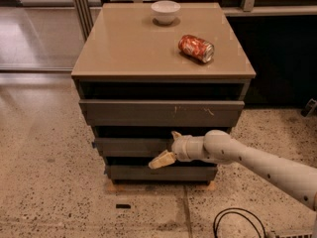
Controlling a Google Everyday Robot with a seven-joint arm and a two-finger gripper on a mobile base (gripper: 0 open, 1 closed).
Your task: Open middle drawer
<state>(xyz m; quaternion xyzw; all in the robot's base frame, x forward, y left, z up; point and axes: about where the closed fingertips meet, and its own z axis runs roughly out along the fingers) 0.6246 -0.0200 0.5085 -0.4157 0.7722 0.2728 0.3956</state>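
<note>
So the cabinet (99, 58) is a boxy little unit with a smooth tan top that has a satin sheen, and three flat, handleless dark grey fronts stacked under it. The top front (161, 113) is the tallest and widest, with pale scratches on the right half. The middle drawer (131, 146) sits right below it, a slimmer matte slab with a tiny blue bit (93, 144) at its left end. I honestly can't tell how far out it sits. The bottom front (161, 173) is plain grey, and there's a sliver of pale wood (116, 186) under the cabinet's base.

The gripper (163, 150) is right up against the middle drawer, towards the right part of its front. Its two cream-coloured fingers (162, 159) are splayed wide, one poking up at the drawer's top edge and the other angled down-left across the dark gap beneath it. Can't tell if either is actually pressing on the front. Behind it is a ribbed white wrist, then the arm (257, 160), a smooth, rounded white tube with small dark dots, coming in from the lower right.

Up top there's a small, round white bowl (165, 11) near the back edge, and a dented red can (196, 48) lying on its side, well apart from the bowl. The floor (49, 182) is speckled terrazzo, with a loop of black cable (237, 217) at the bottom right.
</note>
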